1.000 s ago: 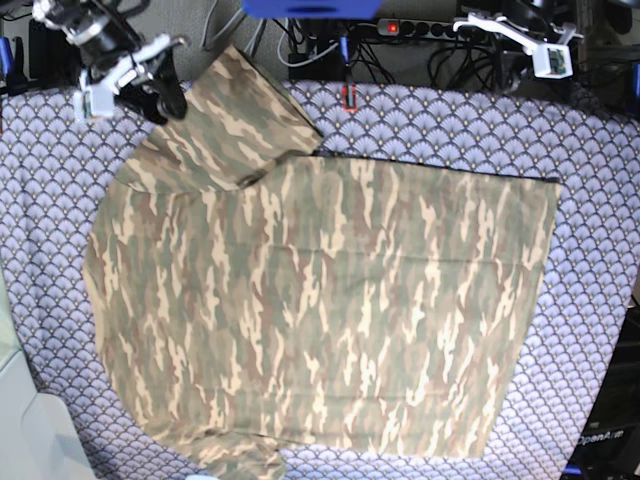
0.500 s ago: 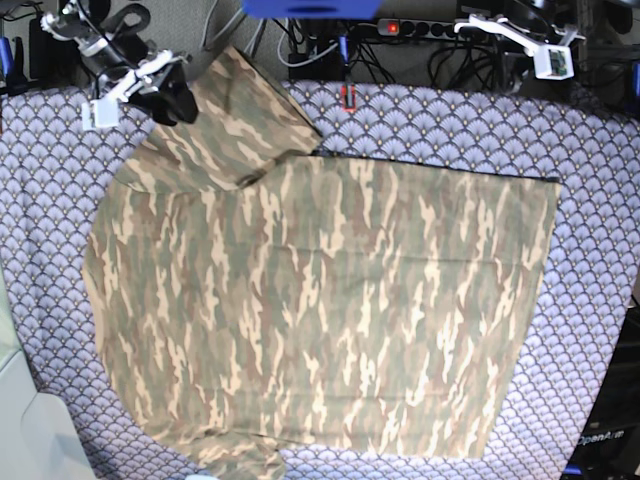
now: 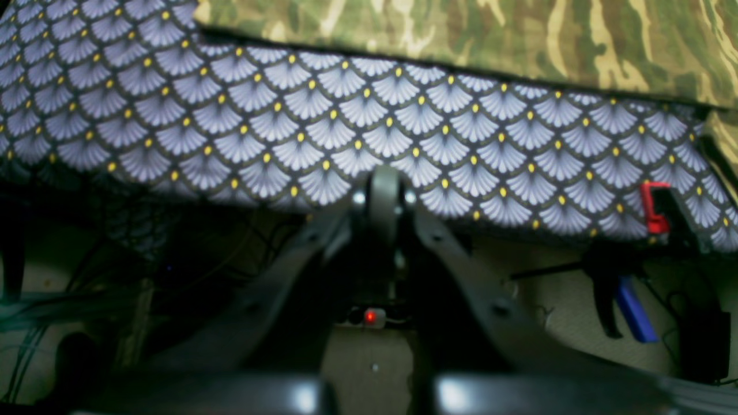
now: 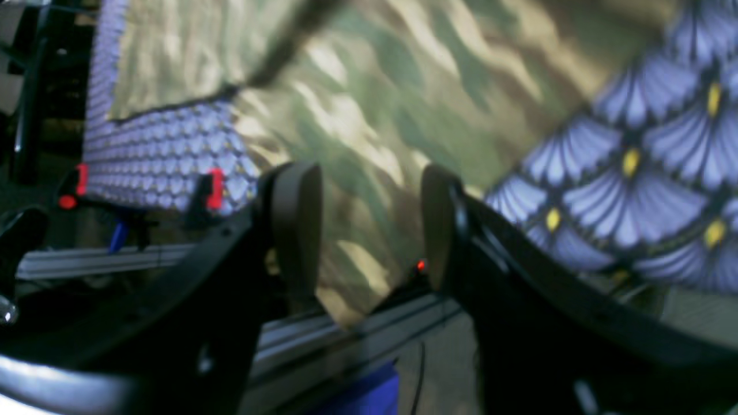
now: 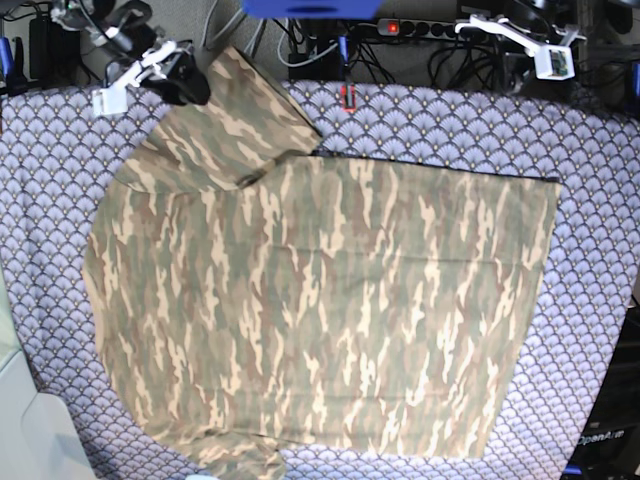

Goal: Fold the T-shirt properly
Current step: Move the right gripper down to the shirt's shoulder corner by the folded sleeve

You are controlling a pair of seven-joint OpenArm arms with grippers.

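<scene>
- As we look past the right claw point(image 4: 369, 230), its jaws stand apart with nothing between them, only blurred camouflage cloth behind the gap.
- From the base view we find that right claw point(image 5: 178, 80) at the far left corner, at the edge of the shirt's far sleeve; we cannot tell whether it touches the cloth.
- Over on the other side, the left claw point(image 3: 383, 199) has its fingers pressed together, closed on nothing, hanging off the far table edge.
- We pick out the left arm point(image 5: 520, 38) in the base view above the far right corner, well apart from the shirt.
- Moving outward, we see the shirt point(image 5: 320, 290) lying flat across the middle of the table, collar side toward the left of the base view, hem toward the right.
- One sleeve point(image 5: 235, 115) spreads toward the far left corner; the other bunches at the near edge.
- Under it all we have the purple cloth point(image 5: 590, 200), bare on the right and along the far edge.
- Red clamps point(image 5: 348, 96) pin that cloth at the far edge, and a power strip point(image 5: 430, 28) with a red light sits behind the table.
</scene>
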